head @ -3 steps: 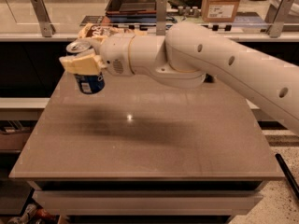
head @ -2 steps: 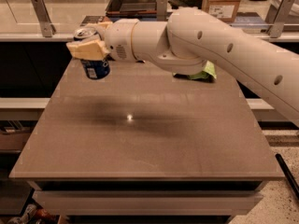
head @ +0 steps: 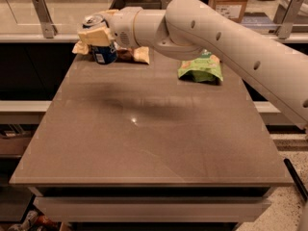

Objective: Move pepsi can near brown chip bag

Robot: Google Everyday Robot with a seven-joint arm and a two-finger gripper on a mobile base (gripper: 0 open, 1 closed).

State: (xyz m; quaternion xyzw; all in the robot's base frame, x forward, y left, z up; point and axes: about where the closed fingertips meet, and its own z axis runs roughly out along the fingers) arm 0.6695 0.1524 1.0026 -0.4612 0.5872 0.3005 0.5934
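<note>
- Closest to you is the table; the arm's shadow lies across its middle.
- Farther back on the right, the green chip bag lies on the tabletop, partly under the arm, which reaches in from your right.
- At the far-left corner, the gripper has its cream fingers clamped on the pepsi can, which it holds upright with the silver top showing.
- The can hangs clear of the tabletop.
- Just behind the can lies the brown chip bag, with cream edges showing on both sides.
- Beyond the table stands a cardboard box.
</note>
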